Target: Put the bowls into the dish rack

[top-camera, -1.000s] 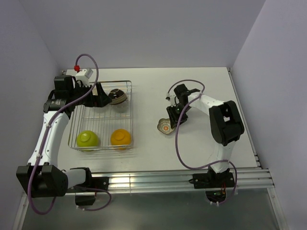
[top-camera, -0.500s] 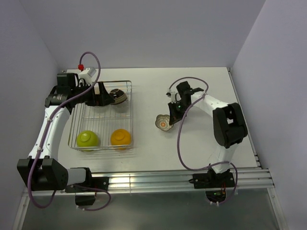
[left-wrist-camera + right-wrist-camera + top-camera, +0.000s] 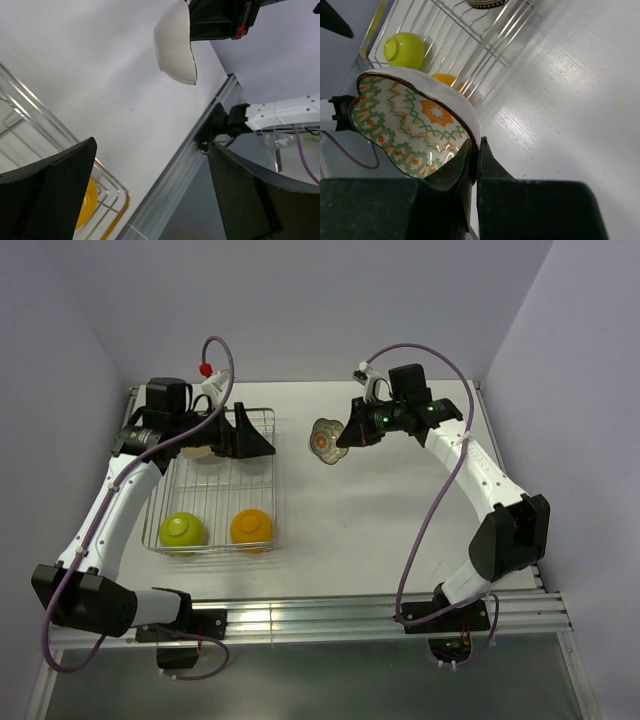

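My right gripper [image 3: 345, 435] is shut on the rim of the scalloped patterned bowl [image 3: 323, 442] and holds it tilted in the air, just right of the dish rack [image 3: 160, 502]. The right wrist view shows the pinch [image 3: 476, 145] on this bowl [image 3: 415, 125]. The lime-green bowl [image 3: 183, 529] and orange bowl [image 3: 252, 527] sit in the rack's near end. The brown bowl [image 3: 487, 3] shows only in the right wrist view, at the rack's far end. My left gripper [image 3: 255, 435] is open and empty above the rack's far right corner. The white bowl shows partly in the rack's far left, beneath my left gripper.
The left wrist view shows the pale underside of the held bowl [image 3: 175, 45], the rack's corner [image 3: 112, 185] and the orange bowl [image 3: 87, 205]. An aluminium rail [image 3: 380, 610] runs along the table's near edge. Walls close the table on three sides.
My right gripper has lifted the scalloped bowl off the table and carried it left and farther back, toward the rack. My left gripper has swung right over the brown bowl, hiding it from above.
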### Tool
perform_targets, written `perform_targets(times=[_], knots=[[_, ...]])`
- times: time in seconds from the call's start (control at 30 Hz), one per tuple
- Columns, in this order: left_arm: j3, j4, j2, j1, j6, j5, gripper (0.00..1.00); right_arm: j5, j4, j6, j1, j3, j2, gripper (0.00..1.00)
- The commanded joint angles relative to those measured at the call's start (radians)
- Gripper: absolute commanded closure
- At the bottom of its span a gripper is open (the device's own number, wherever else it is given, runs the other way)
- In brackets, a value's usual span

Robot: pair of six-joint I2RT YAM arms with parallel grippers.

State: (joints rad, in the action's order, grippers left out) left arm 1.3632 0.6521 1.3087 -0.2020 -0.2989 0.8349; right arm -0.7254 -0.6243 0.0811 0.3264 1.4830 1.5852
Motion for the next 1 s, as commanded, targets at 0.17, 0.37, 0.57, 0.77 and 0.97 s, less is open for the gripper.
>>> perform_targets(times=[0.17,0.37,0.57,0.77,0.97], knots=[[0.057,-0.032,0.027,-0.091,-0.132,0.090,0.01,0.006,0.048,-0.055,0.083,0.011,-0.129,1.00],[0.021,-0.083,0.037,-0.106,-0.186,0.127,0.00,0.058,0.017,-0.104,0.140,0.019,-0.146,1.00],[-0.059,-0.166,0.011,-0.142,-0.240,0.161,0.00,0.070,0.040,-0.109,0.178,0.000,-0.179,1.00],[-0.067,-0.189,0.024,-0.158,-0.267,0.167,0.03,0.099,0.023,-0.133,0.221,0.002,-0.176,1.00],[-0.075,-0.215,0.031,-0.163,-0.304,0.193,0.10,0.106,0.026,-0.133,0.241,-0.001,-0.177,1.00]])
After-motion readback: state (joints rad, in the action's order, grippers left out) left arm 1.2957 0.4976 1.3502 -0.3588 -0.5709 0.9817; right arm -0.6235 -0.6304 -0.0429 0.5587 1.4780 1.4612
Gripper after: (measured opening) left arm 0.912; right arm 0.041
